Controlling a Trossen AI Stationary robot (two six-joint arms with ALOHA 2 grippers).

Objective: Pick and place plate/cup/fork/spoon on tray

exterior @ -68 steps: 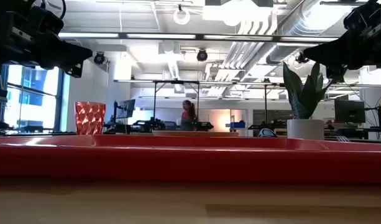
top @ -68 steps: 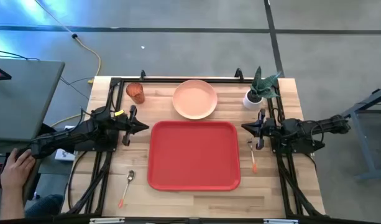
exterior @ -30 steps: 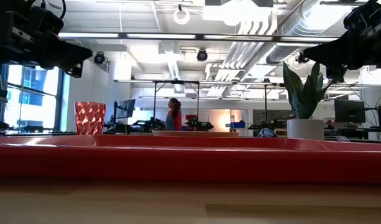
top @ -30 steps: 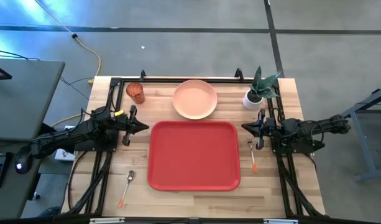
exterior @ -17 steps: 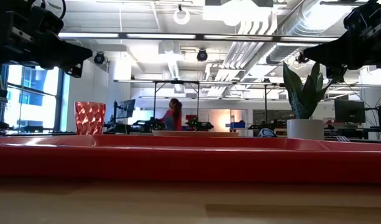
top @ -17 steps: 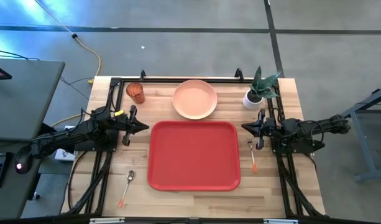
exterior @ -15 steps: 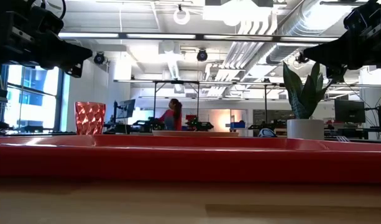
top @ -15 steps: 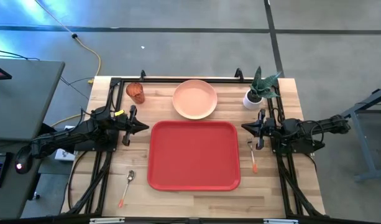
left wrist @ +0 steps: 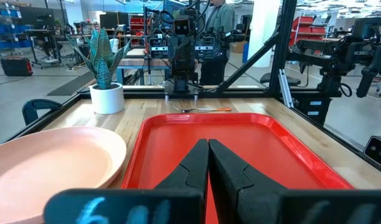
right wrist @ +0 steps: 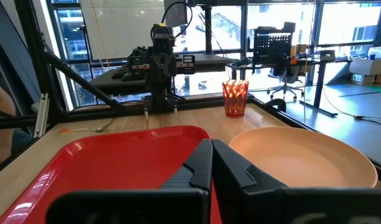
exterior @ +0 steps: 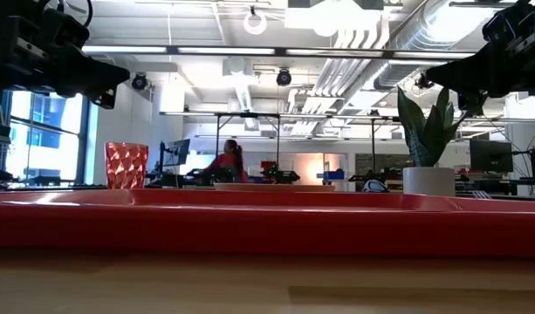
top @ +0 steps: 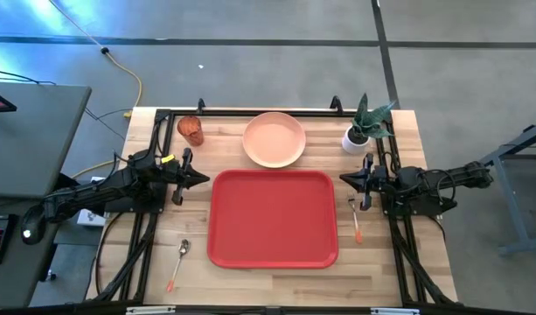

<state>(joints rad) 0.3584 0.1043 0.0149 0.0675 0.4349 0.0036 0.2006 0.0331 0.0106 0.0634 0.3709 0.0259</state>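
The red tray lies flat at the table's middle. The peach-pink plate lies just beyond its far edge. The red-orange cup stands upright at the far left. The spoon lies near the front left. The fork lies right of the tray. My left gripper hovers shut at the tray's left edge; it also shows in its wrist view. My right gripper hovers shut at the tray's right edge; it also shows in its wrist view.
A white pot with a green plant stands at the far right of the table. A black frame runs along the table's far edge and sides. A person shows far off in the room behind.
Neither arm nor any object on the table has moved. A hand at the picture's left edge, off the table, has gone from view. The person in the room behind has moved to the left.
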